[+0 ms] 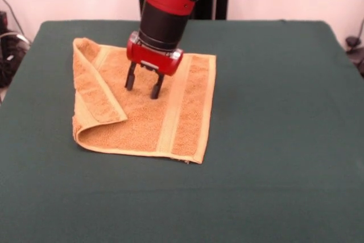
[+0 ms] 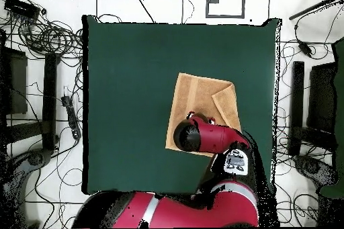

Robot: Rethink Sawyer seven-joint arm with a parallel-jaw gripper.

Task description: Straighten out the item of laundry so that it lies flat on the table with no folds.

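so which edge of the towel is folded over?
The towel's edge at picture-left in the front view: its flap lies doubled over the top. The other edges lie flat.

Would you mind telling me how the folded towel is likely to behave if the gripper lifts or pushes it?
The towel will probably be floppy: one side already lies doubled over in a soft flap. Its terry pile on the cloth-covered table suggests it would bunch rather than slide when pushed. Pinched by the open gripper, it would likely drape and sag, and seems light.

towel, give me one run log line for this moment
towel: one side folded over | hand: open, above towel middle | table: towel not flat yet
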